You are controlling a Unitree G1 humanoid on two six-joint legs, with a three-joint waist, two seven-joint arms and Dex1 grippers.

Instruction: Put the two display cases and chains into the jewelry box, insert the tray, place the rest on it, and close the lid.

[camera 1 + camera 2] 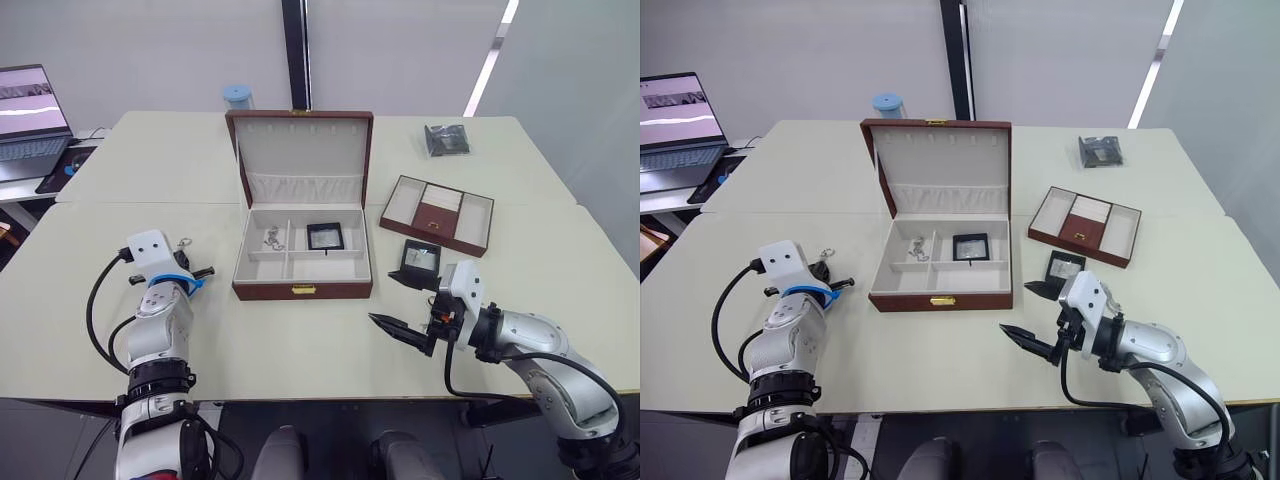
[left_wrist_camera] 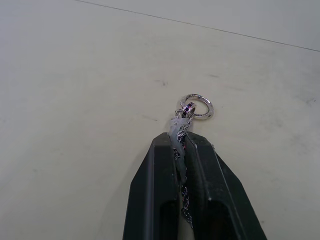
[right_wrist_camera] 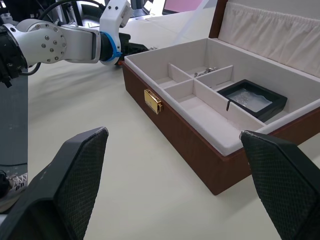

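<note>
At the centre of the frame you have the jewelry box [image 1: 302,258] on the table [image 1: 90,290], its lid [image 1: 301,155] raised behind it. Inside lie a chain [image 1: 272,238] in an upper-left compartment and a display case [image 1: 325,236] to its right. Right of the box sits the tray [image 1: 437,214], with a second display case [image 1: 420,260] just below it. A packet [image 1: 447,139] lies at upper right, a laptop [image 1: 30,125] at far left.

A shiny silvery metal chain [image 2: 186,131] sits pinched between the left gripper's [image 2: 183,150] matt black fingers, over a smooth matt cream table [image 2: 75,100]. The reddish-brown jewelry box [image 1: 301,290] shows soft cream lining and a glossy gold clasp [image 3: 153,100].
</note>
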